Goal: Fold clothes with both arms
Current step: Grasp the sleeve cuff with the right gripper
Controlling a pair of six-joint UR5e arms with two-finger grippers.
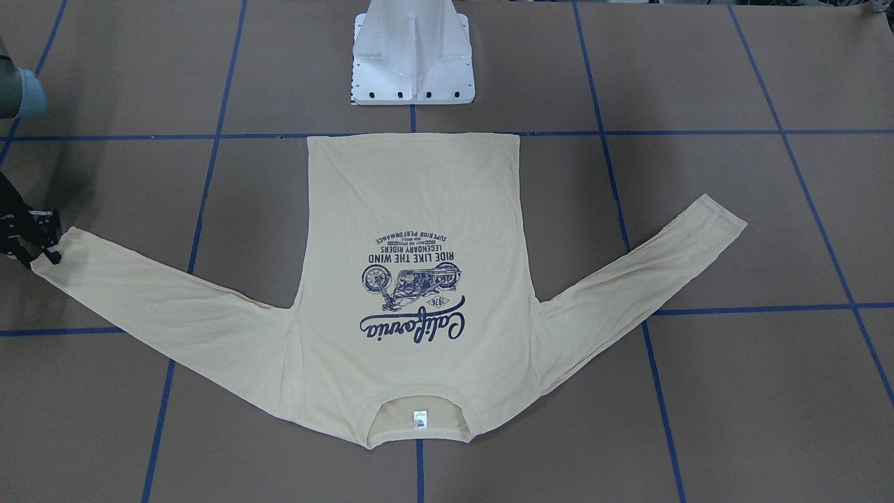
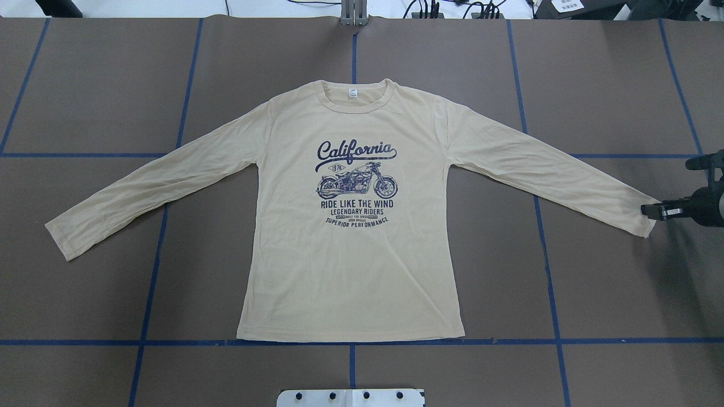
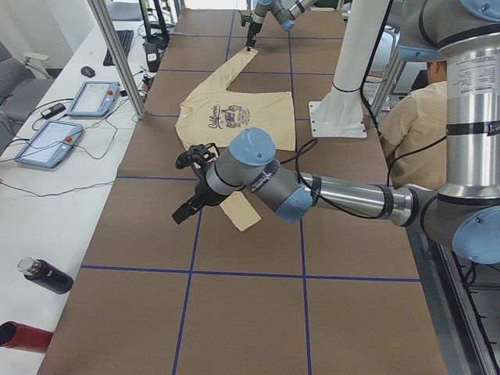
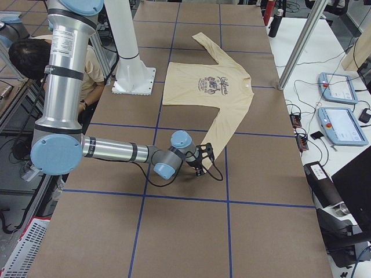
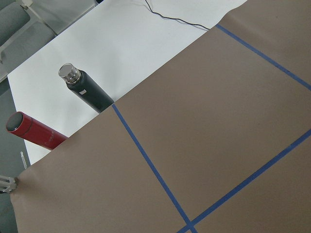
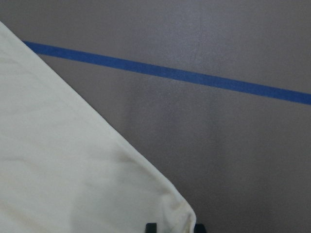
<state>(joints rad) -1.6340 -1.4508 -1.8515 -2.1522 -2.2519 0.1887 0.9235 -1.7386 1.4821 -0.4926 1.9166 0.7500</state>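
Note:
The clothes are one cream-yellow long-sleeved shirt [image 2: 350, 237] lying flat, print side up, both sleeves spread, neck label [image 2: 354, 94] away from the robot. My right gripper [image 2: 650, 210] is low at the cuff of the sleeve [image 2: 639, 217] on its side. The right wrist view shows that cuff's corner [image 6: 180, 213] between two fingertips [image 6: 151, 226] that stand apart, and it is half open and closing. My left gripper [image 3: 186, 187] hangs above the table near the other cuff [image 3: 244, 212]. It shows only in the exterior left view, so I cannot tell its state.
The white pedestal [image 1: 412, 63] stands at the shirt's hem side. A black bottle [image 5: 88, 91] and a red bottle [image 5: 33, 131] stand on the white side table past the table's left end. A person [image 3: 414, 117] sits behind the robot.

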